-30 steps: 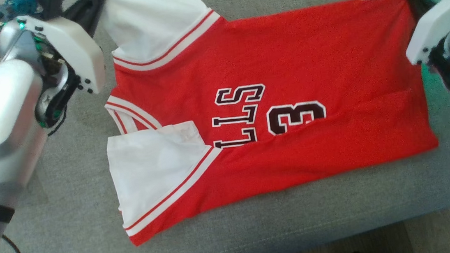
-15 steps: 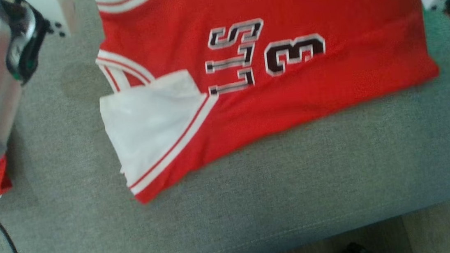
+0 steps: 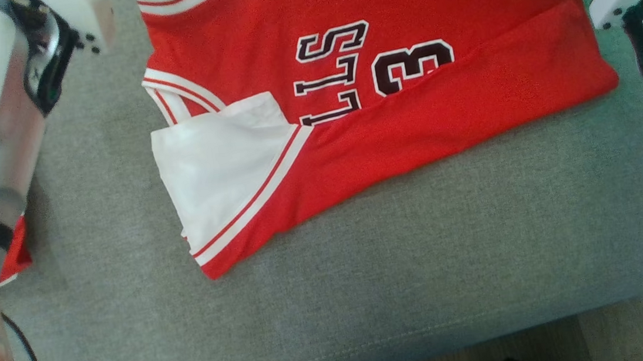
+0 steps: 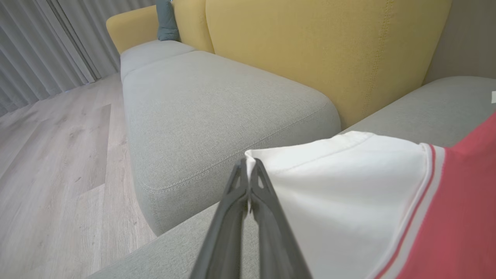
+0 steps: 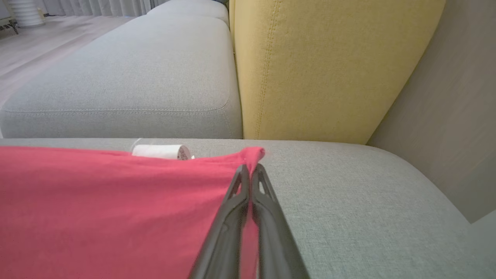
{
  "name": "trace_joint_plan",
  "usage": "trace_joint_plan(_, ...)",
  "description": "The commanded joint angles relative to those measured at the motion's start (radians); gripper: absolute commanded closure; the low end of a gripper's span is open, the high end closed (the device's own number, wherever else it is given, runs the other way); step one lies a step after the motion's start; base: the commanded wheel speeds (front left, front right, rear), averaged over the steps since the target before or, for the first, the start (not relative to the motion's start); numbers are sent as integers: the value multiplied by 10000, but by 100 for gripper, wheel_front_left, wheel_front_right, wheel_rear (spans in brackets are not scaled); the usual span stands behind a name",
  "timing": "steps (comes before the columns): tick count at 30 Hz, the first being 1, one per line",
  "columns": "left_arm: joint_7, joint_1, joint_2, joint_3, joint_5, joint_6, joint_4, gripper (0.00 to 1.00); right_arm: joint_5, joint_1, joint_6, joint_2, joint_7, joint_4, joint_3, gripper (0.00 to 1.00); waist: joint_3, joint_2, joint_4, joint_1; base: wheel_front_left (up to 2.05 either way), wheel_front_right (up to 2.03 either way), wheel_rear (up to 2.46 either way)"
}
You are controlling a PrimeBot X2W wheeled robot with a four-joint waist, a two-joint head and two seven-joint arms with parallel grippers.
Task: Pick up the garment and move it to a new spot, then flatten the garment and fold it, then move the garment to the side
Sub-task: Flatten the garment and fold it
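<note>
- Item: garment (image 3: 409, 107), a red sports jersey with white sleeves, striped trim, and dark lettering and a numeral on the chest.
- Location: spread chest-up on the grey sofa seat (image 3: 427, 300), with the collar end toward the left arm and the hem end toward the right. A yellow backrest (image 5: 329, 58) stands behind it.
- Lie of the cloth: the near sleeve (image 3: 220, 166) is folded in over the body, and a long lapped fold (image 3: 468, 107) runs along the near side. The far edge looks raised and drawn fairly taut between the two holds.
- Left jaws: clenched on the outer edge of the far sleeve (image 4: 341, 186), with white cloth pinched at the tips.
- Right jaws: clenched on the far hem corner (image 5: 254, 153), near a small white label (image 5: 161, 151).
- Handling, as judged: light, soft and limp, with no stiffness of its own, so it will sag wherever it is unsupported. The smooth knit may creep out of a narrow pinch under a hard pull. It is not fragile. The lettering is probably stiffer and slower to crease.
- Where to take hold, as judged: seamed edges and corners, in pairs across one side, as in the present holds. A single grip at mid-panel would bunch it.
</note>
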State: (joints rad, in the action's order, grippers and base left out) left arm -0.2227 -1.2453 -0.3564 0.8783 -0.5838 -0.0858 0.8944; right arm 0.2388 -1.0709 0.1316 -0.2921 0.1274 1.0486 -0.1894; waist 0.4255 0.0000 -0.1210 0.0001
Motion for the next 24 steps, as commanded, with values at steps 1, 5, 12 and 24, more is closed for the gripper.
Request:
trace_joint_plan(1, -136, -136, -476, -228, 37, -33, -256, 100, 183, 214, -9, -131, 145, -168, -131, 100, -258, 0, 78, -1, 0, 0, 0)
trace_joint_plan(5, -217, 454, -771, -54, 50, -136, -693, 100, 588, 543, -9, -287, 91, -33, -375, 100, -641, 0, 203, -1, 0, 0, 0)
trace_joint_plan(12, 52, 1576, -1283, 375, 79, -163, -1987, 100, 1146, 1196, -9, -739, -293, 51, -880, 100, -1173, 0, 577, -1, 0, 0, 0)
trace_joint_plan(24, 1909, 3878, -2761, 1323, -41, 321, -6102, 100, 1883, 2249, -9, -1915, -1906, -195, -2230, 100, -2009, 0, 1079, -1, 0, 0, 0)
